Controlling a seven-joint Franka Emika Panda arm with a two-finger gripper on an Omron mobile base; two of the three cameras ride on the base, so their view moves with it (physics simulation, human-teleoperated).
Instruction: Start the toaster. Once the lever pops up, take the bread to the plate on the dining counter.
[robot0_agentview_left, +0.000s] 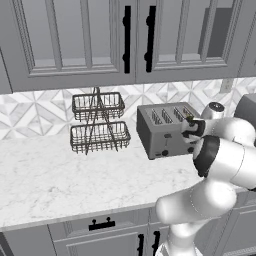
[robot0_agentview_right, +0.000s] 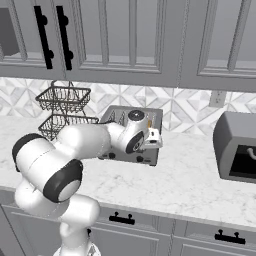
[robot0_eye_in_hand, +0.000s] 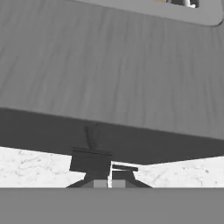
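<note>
I've got the white grey-veined marble tabletop under me, with the boxy grey metal four-slot toaster standing near the tiled wall, its long axis running along the tiles and its lever face turned to me. My end effector is pinched narrow, empty, pressed close to that face, probably at a lever.

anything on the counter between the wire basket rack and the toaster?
No. Bare marble worktop separates the wire basket rack and toaster, seen in the left base view.
</note>
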